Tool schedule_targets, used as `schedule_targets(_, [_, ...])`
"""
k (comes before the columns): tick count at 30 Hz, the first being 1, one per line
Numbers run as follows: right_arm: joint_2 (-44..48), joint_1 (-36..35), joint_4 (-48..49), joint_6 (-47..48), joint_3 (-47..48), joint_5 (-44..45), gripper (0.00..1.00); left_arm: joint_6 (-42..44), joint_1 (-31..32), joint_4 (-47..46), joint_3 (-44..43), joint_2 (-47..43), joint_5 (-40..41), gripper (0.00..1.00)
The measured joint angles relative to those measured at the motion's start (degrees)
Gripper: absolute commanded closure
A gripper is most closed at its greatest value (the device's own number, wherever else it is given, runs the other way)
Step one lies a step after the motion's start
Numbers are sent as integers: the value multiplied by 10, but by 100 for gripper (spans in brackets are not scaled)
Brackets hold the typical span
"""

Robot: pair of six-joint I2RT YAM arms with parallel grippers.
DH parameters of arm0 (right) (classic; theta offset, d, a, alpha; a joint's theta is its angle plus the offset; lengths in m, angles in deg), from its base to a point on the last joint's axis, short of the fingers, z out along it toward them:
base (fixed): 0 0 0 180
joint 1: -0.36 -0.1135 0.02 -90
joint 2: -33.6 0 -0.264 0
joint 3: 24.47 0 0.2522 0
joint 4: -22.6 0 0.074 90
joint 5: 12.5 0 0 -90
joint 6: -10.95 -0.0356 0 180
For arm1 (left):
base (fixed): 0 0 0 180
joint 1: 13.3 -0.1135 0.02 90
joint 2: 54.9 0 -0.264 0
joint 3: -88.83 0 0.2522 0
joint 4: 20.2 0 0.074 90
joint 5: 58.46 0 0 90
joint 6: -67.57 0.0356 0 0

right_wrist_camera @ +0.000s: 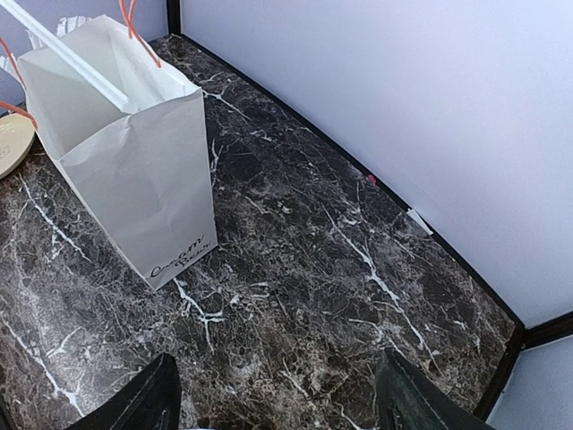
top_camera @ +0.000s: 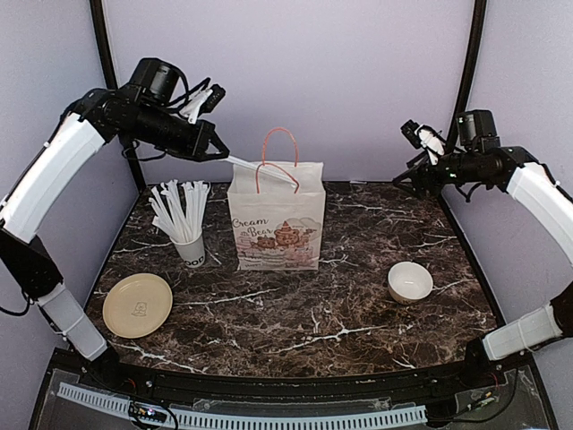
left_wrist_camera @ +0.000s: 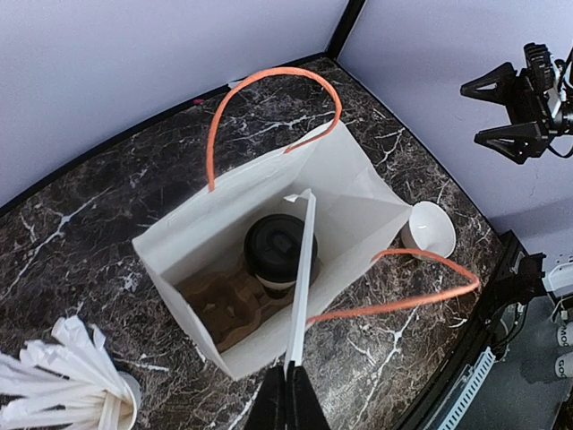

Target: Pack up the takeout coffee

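The takeout coffee, a cup with its black lid on, stands inside the white paper bag on a brown cardboard carrier. In the top view the cup is hidden by the bag's walls. My left gripper hangs above and to the left of the bag, shut on a long white wrapped straw. The straw's far end reaches over the bag's opening above the lid. My right gripper is raised at the back right, open and holding nothing. In its wrist view the gripper has bare table and the bag ahead of it.
A white cup full of straws stands left of the bag. A beige plate lies at the front left. A low white bowl sits at the right. Orange bag handles stick up. Walls close in the back and sides.
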State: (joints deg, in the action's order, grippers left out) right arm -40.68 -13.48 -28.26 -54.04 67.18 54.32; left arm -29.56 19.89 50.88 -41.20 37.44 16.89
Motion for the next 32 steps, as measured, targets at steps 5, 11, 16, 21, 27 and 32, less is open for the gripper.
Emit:
schedule_targets(5, [2,0,-3,0,0,0,22,24,0,-12,-54,88,-31,61])
schedule_targets(11, [2,0,-22,-3,7,3,15,42,-1,-11,-98,149,7,42])
schedule_targets(16, [7,8,-16,-37,9,27,2,57,-3,-38,-59,116,71,37])
schedule_targets(21, [31,48,36,-108,4,98,2,82,-5,-107,60,13,166,21])
schedule_targets(27, [61,60,96,-203,2,228,2,100,-31,-211,220,-132,282,2])
schedule_targets(32, [76,60,107,-247,2,264,2,95,-75,-285,297,-191,352,1])
